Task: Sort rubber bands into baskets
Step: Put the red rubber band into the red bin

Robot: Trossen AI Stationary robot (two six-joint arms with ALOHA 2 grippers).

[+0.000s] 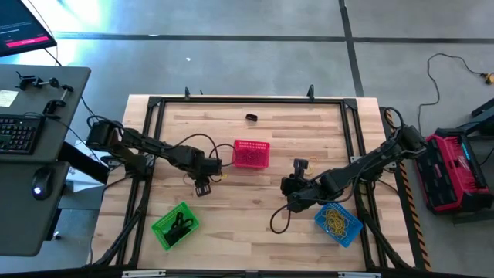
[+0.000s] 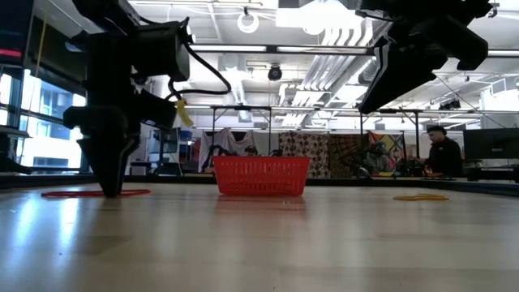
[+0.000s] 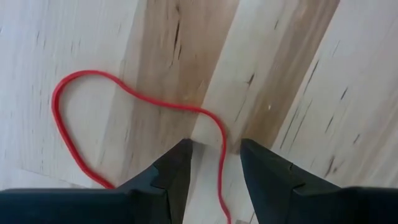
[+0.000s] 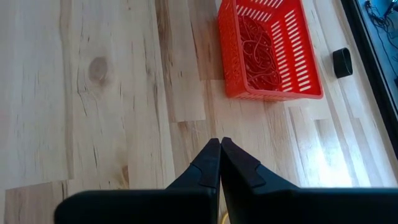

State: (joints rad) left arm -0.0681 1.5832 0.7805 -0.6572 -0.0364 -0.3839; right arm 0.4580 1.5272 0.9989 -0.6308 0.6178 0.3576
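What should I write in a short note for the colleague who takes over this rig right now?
Left tool: open, tips down on the table astride a red rubber band, not yet closed on it.
Right tool: shut, empty, above the table next to the blue basket.
Done: red bands lie in the red basket, black ones in the green basket, yellow ones in the blue basket.
Left: grip this red band and carry it to the red basket. One yellow band lies loose on the table.

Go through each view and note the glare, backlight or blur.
High view: bright glare on the floor at upper left. Low view: ceiling lights backlight both arms into silhouettes; the table shines. Left wrist view: the red rubber band is sharp, the left tool soft.
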